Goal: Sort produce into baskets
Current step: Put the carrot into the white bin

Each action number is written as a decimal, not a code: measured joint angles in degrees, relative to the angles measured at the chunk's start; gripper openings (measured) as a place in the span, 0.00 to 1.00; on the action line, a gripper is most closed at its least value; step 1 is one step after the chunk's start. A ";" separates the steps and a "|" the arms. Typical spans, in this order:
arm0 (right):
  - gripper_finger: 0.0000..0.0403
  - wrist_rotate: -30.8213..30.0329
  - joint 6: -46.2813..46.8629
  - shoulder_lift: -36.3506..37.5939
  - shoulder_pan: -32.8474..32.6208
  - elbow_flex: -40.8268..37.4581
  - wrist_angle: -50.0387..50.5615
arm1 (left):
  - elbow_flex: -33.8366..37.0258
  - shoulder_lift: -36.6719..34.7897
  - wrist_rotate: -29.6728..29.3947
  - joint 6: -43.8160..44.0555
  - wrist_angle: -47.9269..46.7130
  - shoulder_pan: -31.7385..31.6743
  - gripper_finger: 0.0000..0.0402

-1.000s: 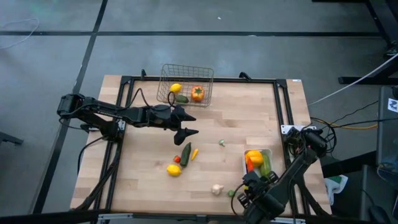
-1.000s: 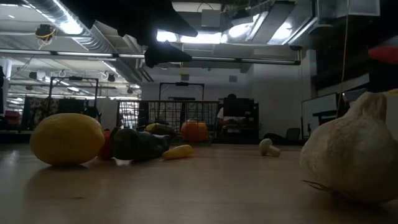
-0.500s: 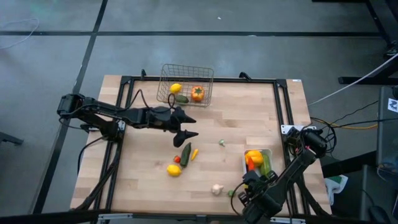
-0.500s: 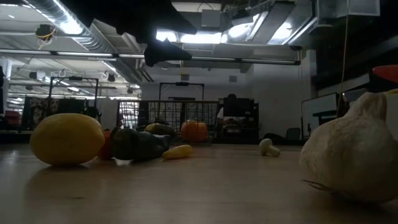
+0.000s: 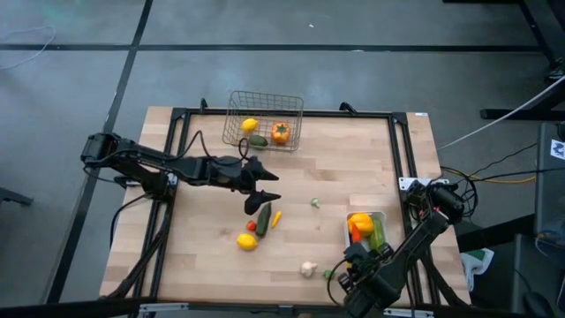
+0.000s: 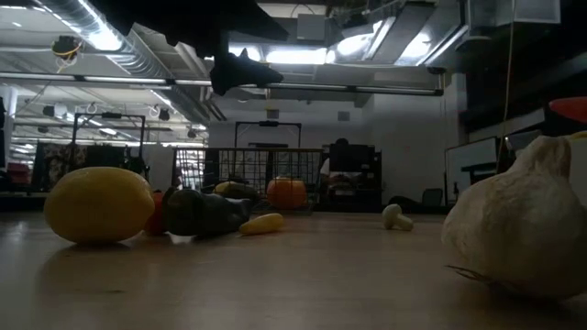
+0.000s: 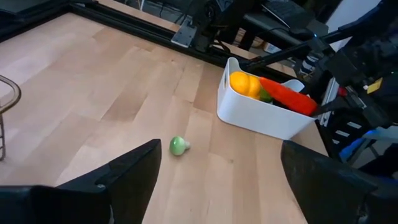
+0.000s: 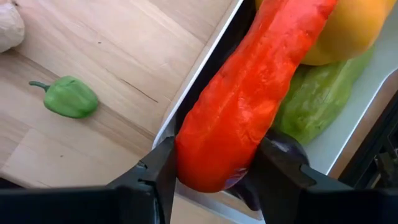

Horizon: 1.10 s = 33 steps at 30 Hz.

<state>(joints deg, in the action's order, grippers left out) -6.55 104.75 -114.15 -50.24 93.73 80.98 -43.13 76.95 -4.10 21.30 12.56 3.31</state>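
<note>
Your left end effector (image 5: 263, 190) hangs over the middle of the worktop (image 5: 353, 168), fingers (image 7: 124, 171) spread wide, nothing between them. It sits just above the cluster of loose produce: a dark green cucumber (image 5: 264, 217), a small yellow piece (image 5: 275, 217) beside it, a small red piece (image 5: 252, 226) and a lemon (image 5: 247, 240) toward the near edge.

Your right end effector (image 8: 214, 171) is at the near right corner, at the white tray (image 5: 368, 231). In the right wrist view its fingers (image 8: 155, 174) pinch a long orange-red carrot (image 8: 249, 93) on both sides. The carrot lies across the tray rim, its far end over the tray, resting against a yellow pepper (image 8: 348, 31) and a light green piece (image 8: 317, 93) inside. A dark purple thing (image 8: 286, 146) sits under the carrot at the rim; you can't tell what it is.

The wire basket (image 5: 263, 119) stands at the far edge, left of centre. It holds a second lemon (image 5: 249, 125), an orange tomato (image 5: 280, 132) and a dark green piece (image 5: 257, 140).

Loose on the worktop: a small green-and-white piece (image 5: 314, 203) near the middle, a garlic bulb (image 5: 307, 268) near the front edge, and a small green pepper (image 8: 69, 97) just beside the tray, close to the garlic.

Low view: garlic close up on the right, lemon on the left, basket far behind them.
</note>
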 joint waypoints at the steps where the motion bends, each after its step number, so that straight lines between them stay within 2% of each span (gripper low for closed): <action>1: 0.42 0.04 0.00 0.00 0.00 0.00 -0.08 | 0.00 0.00 -0.31 0.20 0.01 0.16 0.81; 9: 0.43 1.11 0.00 0.00 0.13 0.00 -1.30 | 0.00 0.00 -1.36 2.44 -0.17 0.58 0.81; 22: 0.79 1.16 0.00 0.00 0.13 0.00 -1.85 | 0.00 0.00 -8.70 8.16 -12.71 3.52 0.81; 27: 0.84 1.62 0.00 0.00 0.15 0.00 -1.37 | 0.00 0.13 -11.45 13.03 -18.58 4.75 0.81; 33: 0.85 1.66 -0.04 0.26 0.15 0.65 -0.17 | 0.00 3.17 -12.84 18.41 -21.46 6.58 0.81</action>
<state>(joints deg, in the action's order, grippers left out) -4.89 104.71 -113.89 -50.09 94.38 80.81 -43.13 80.12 -16.94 39.71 -8.89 9.90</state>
